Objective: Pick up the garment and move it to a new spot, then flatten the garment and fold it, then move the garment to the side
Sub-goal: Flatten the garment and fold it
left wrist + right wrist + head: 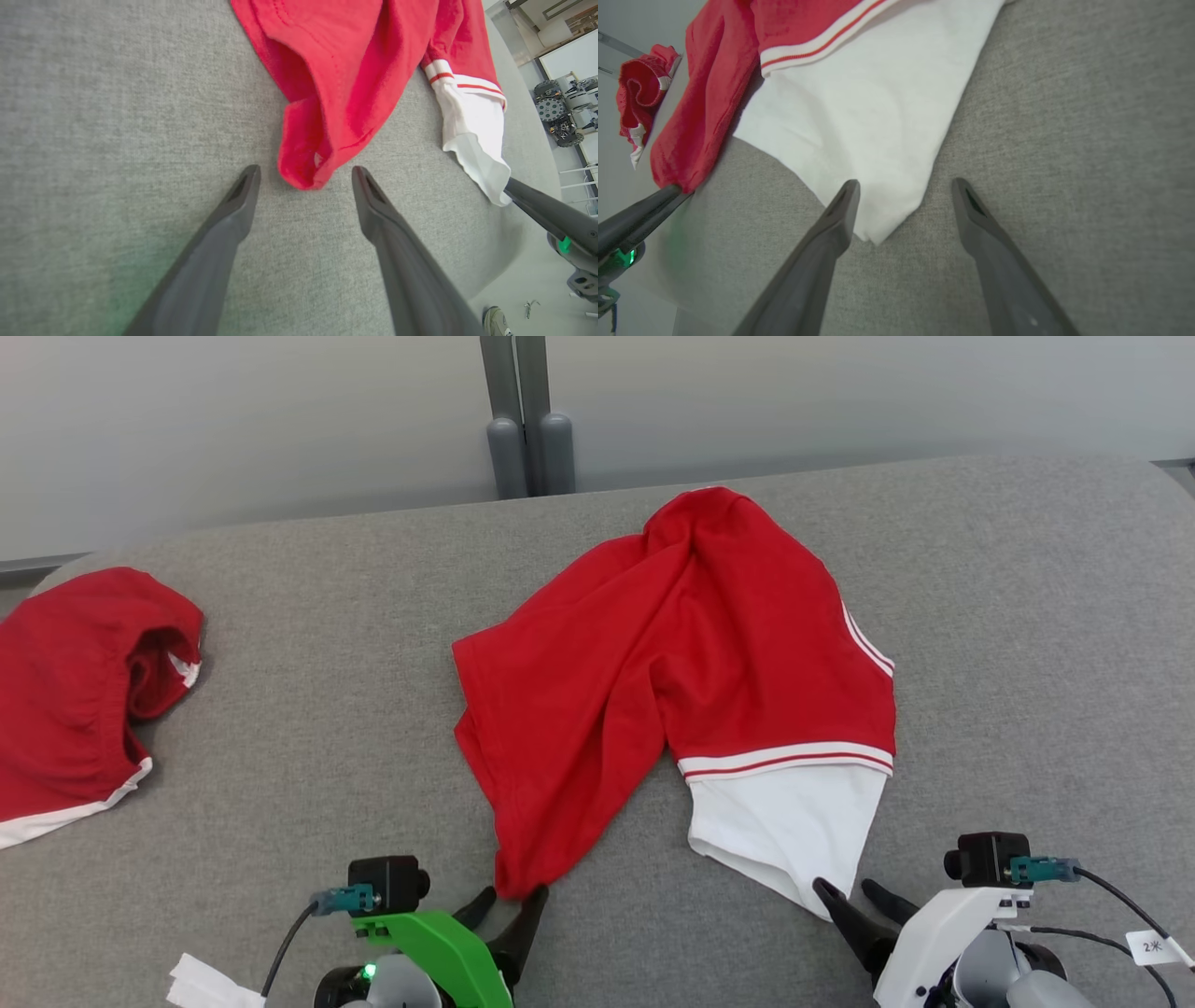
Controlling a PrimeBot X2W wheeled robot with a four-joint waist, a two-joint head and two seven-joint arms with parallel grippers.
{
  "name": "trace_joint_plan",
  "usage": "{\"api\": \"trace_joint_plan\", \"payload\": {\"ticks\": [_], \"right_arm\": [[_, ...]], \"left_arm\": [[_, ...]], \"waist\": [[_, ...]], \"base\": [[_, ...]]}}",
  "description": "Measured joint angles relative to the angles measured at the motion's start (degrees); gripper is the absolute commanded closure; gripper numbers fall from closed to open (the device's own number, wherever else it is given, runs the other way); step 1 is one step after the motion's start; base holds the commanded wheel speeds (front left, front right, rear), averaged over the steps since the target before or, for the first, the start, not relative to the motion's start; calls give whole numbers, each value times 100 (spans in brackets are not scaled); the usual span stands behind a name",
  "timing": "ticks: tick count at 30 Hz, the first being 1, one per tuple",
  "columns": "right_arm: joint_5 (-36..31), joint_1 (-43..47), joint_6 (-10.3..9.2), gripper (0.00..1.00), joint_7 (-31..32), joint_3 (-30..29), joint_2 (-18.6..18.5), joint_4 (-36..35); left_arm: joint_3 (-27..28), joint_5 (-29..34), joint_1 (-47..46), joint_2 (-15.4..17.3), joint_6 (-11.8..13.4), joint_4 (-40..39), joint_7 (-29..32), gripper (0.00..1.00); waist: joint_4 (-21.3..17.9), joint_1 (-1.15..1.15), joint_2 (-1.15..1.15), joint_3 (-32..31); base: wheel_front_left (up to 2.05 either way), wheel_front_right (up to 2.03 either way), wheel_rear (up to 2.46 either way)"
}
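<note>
Lying rumpled: garment [728,644] | folds hide layers | red cloth [75,691] cropped left

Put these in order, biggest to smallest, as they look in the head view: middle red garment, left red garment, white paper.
1. Middle red-and-white garment.
2. Left red garment, cut off by the picture's edge, so maybe bigger.
3. White paper, bottom left.

Robotics lab: wheeled robot hardware [558,114] parked on floor beyond grey fabric-covered table [280,709], plain partition wall [233,420].
</note>
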Motion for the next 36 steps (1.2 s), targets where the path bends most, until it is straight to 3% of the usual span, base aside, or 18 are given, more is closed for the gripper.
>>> {"api": "trace_joint_plan", "payload": {"ticks": [10, 11, 13, 14, 16, 17, 18, 19, 28, 36], "right_arm": [[103, -202, 5, 0, -98, 154, 43, 187], [126, -226, 5, 0, -97, 179, 55, 213], [196, -254, 5, 0, -91, 224, 62, 248], [220, -257, 5, 15, -91, 236, 62, 260], [272, -265, 4, 53, -93, 261, 52, 308], [298, -269, 3, 59, -98, 274, 51, 324], [318, -271, 2, 82, -99, 299, 49, 348], [348, -274, 2, 100, -105, 328, 51, 356], [463, -318, 2, 100, -480, 572, -21, 290], [612, -346, -1, 100, -1290, 668, -314, -133]], "left_arm": [[-164, -318, -367, -41, -16, 304, -104, 1], [-188, -327, -384, -38, -16, 319, -110, 9], [-236, -368, -411, -26, -16, 333, -151, 43], [-255, -378, -415, -18, -15, 333, -160, 56], [-298, -419, -415, 0, -15, 335, -197, 67], [-311, -423, -415, 8, -15, 334, -211, 71], [-332, -446, -415, 20, -15, 333, -238, 98], [-346, -466, -415, 32, -15, 322, -276, 100], [-467, -624, -415, 142, -15, 234, -490, 100], [-522, -538, -322, 365, -15, -186, -937, 100]], "waist": [[-14, 0, 0, 133], [-12, 0, 0, 137], [-4, 0, 0, 139], [0, 0, 0, 137], [12, 0, 0, 129], [16, 0, 0, 125], [22, 0, 0, 117], [28, 0, 0, 110], [48, 0, 0, 78], [43, 0, 0, -34]], "base": [[0, 0, 0], [0, 0, 0], [0, 0, 0], [0, 0, 0], [0, 0, 0], [0, 0, 0], [0, 0, 0], [0, 0, 0], [0, 0, 0], [0, 0, 0]]}}
